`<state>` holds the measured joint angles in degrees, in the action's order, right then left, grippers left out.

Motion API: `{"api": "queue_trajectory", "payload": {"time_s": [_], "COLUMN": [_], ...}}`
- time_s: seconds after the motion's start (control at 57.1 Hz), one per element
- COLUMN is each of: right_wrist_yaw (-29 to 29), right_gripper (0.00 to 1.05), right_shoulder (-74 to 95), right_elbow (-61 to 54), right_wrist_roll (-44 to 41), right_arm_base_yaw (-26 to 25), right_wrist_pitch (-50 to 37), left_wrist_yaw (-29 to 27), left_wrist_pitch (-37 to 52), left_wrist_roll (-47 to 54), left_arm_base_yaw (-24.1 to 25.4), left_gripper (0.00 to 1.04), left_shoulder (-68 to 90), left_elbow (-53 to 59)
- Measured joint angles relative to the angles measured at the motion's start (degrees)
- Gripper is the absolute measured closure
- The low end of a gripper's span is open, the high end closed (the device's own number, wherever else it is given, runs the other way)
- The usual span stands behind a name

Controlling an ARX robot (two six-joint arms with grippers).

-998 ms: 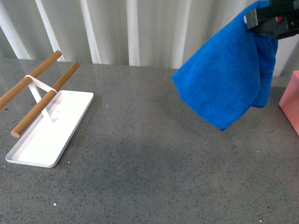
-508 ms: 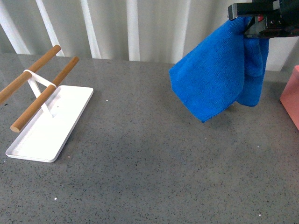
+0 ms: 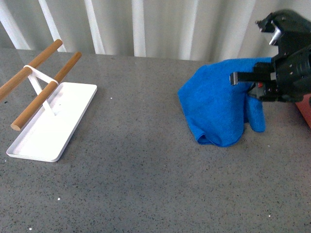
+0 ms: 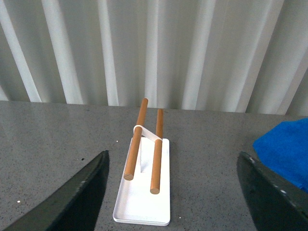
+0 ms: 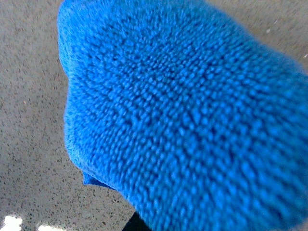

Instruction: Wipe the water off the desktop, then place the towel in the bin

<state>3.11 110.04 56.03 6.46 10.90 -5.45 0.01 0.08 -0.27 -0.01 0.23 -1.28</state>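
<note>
Front view: the bright blue towel [image 3: 218, 109] is bunched towards the right of the dark grey, finely speckled desktop [image 3: 146, 184]. Its lower folds rest on the stone-like surface and its upper edge is lifted to the black right gripper [image 3: 252, 85]. The fingers appear closed on that edge, though the cloth hides the tips. A sliver of the salmon-pink bin [image 3: 307, 110] shows at the right edge, just beside the gripper.

Well apart on the left lies a flat, white, rectangular tray [image 3: 29, 150] with two round wooden rods [image 3: 41, 90] on a white stand.

Right wrist view: soft, nubby, ribbed microfibre fills most of the picture, blurred by nearness.

Left wrist view: the left gripper [image 4: 172, 159] has its dark fingers [image 4: 82, 192] spread wide, holding nothing.
</note>
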Motion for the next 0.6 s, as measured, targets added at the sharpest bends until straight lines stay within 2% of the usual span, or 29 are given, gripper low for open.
{"api": "queue_trajectory", "payload": {"time_s": [0.14, 0.228, 0.595], "right_wrist_yaw": [0.6, 1.1, 1.5], "right_gripper": [1.01, 1.01, 1.01], "right_shoulder": [4.9, 8.0, 11.1], "right_elbow": [-0.4, -0.7, -2.0], "right_wrist_roll": [1.1, 2.0, 3.0], "right_arm_base_yaw": [0.0, 0.0, 0.4], "right_wrist_pitch": [-1.5, -2.2, -4.2], "left_wrist_yaw": [0.0, 0.0, 0.0], "left_wrist_pitch": [0.0, 0.0, 0.0], "left_wrist_roll": [0.0, 0.0, 0.0], "left_arm_base_yaw": [0.0, 0.0, 0.0], "left_gripper": [0.05, 0.08, 0.07], "left_shoulder": [0.0, 0.0, 0.0], "left_elbow": [0.0, 0.0, 0.0]}}
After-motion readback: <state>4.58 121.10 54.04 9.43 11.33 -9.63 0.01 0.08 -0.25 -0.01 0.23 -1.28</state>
